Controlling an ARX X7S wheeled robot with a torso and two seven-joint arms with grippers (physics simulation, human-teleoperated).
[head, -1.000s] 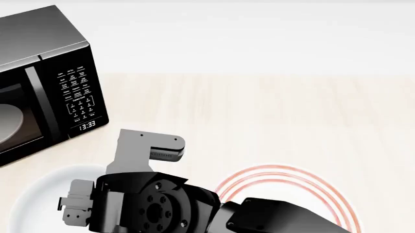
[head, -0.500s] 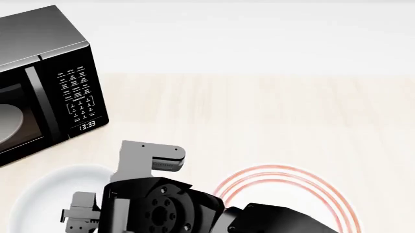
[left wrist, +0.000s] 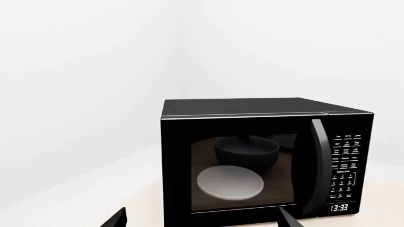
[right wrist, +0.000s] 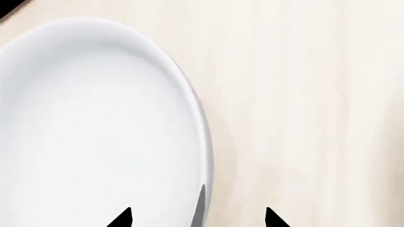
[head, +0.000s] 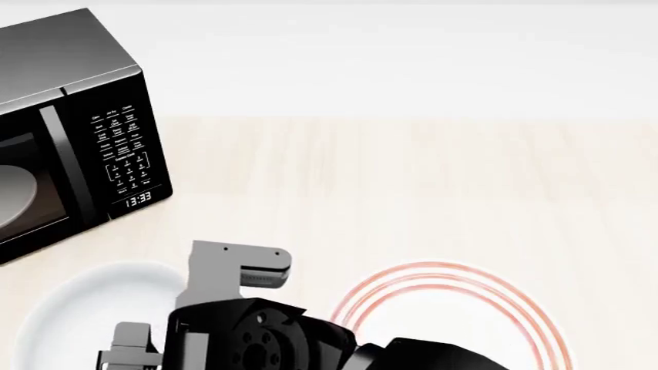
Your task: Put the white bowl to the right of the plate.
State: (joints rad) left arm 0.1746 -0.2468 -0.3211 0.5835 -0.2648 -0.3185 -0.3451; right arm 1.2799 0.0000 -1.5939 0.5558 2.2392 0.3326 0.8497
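The white bowl (head: 77, 312) sits at the table's near left, partly under my right arm (head: 252, 339). The plate (head: 452, 316), white with thin red rings, lies to the bowl's right, partly hidden by the arm. In the right wrist view my right gripper (right wrist: 197, 220) is open and straddles the bowl's rim (right wrist: 203, 156): one fingertip (right wrist: 123, 219) is over the inside, the other (right wrist: 273, 219) over the table. My left gripper (left wrist: 202, 221) is open and empty, facing the microwave; it does not show in the head view.
A black microwave (head: 62, 116) stands at the back left, close behind the bowl; it also shows in the left wrist view (left wrist: 252, 118), with a pale glass disc (left wrist: 230, 182) and a dark bowl (left wrist: 247, 151) inside. Light wooden tabletop (head: 432, 177) stretches to the right.
My right arm and gripper have moved toward the near edge and down over the bowl. The bowl and plate have not moved.
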